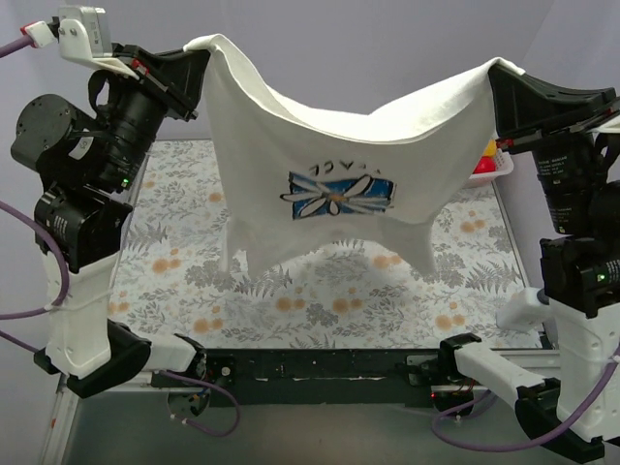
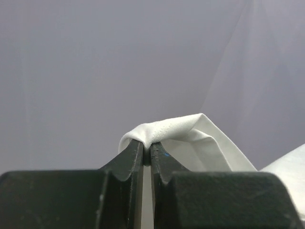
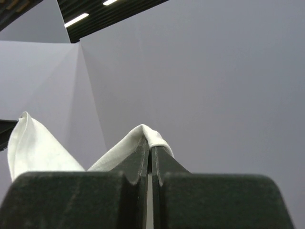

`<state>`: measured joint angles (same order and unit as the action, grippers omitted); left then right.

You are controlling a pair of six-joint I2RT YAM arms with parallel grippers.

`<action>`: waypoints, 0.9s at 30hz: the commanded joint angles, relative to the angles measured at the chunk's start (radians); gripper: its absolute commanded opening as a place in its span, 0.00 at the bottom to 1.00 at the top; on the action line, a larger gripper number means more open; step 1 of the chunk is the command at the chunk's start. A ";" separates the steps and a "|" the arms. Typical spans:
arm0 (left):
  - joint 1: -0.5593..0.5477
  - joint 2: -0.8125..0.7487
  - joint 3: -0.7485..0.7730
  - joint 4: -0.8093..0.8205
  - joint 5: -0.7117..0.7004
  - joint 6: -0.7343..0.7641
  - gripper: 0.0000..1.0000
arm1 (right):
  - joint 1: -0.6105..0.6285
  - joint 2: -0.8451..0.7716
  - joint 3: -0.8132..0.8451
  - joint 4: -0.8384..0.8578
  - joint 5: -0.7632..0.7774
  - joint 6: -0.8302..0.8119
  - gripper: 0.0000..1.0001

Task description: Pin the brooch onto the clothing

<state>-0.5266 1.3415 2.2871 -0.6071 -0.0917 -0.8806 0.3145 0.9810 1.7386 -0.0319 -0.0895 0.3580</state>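
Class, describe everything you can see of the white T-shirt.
The T-shirt is white, soft, thin-looking fabric with a blue rectangle print showing a white daisy and dark lettering above. It hangs stretched in the air, sagging in the middle, pinched at one edge by the shut left gripper and at the other by the shut right gripper. Its lower corners dangle over the flowered mat, apparently not touching it.

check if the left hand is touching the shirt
Touching. The left wrist view shows the left hand pinched shut on a fold of the shirt, white cloth bulging out just above its tips.
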 commanded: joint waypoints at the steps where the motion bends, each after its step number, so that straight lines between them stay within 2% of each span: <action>1: -0.001 0.047 0.008 -0.006 -0.014 0.034 0.00 | -0.002 0.027 -0.008 0.021 0.062 -0.042 0.01; 4: -0.001 0.082 0.015 -0.017 -0.065 0.049 0.00 | 0.000 0.067 -0.004 0.003 0.086 -0.053 0.01; 9: 0.003 0.176 0.035 -0.011 -0.117 0.061 0.00 | -0.002 0.235 0.079 -0.080 0.068 -0.082 0.01; 12: 0.039 0.237 0.081 0.000 -0.102 0.057 0.00 | -0.002 0.356 0.183 -0.129 0.051 -0.099 0.01; 17: 0.115 0.344 0.230 0.039 -0.074 0.057 0.00 | -0.012 0.565 0.506 -0.189 0.014 -0.100 0.01; 20: 0.149 0.349 0.242 0.118 -0.075 0.058 0.00 | -0.029 0.608 0.607 -0.169 0.007 -0.070 0.01; 24: 0.160 0.328 0.229 0.171 -0.085 0.086 0.00 | -0.040 0.541 0.517 -0.030 0.023 -0.033 0.01; 27: 0.160 0.302 0.186 0.164 -0.105 0.095 0.00 | -0.038 0.496 0.448 -0.017 0.013 -0.022 0.01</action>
<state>-0.3645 1.7309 2.4756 -0.5240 -0.1734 -0.8188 0.2806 1.5913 2.2211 -0.2207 -0.0738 0.3115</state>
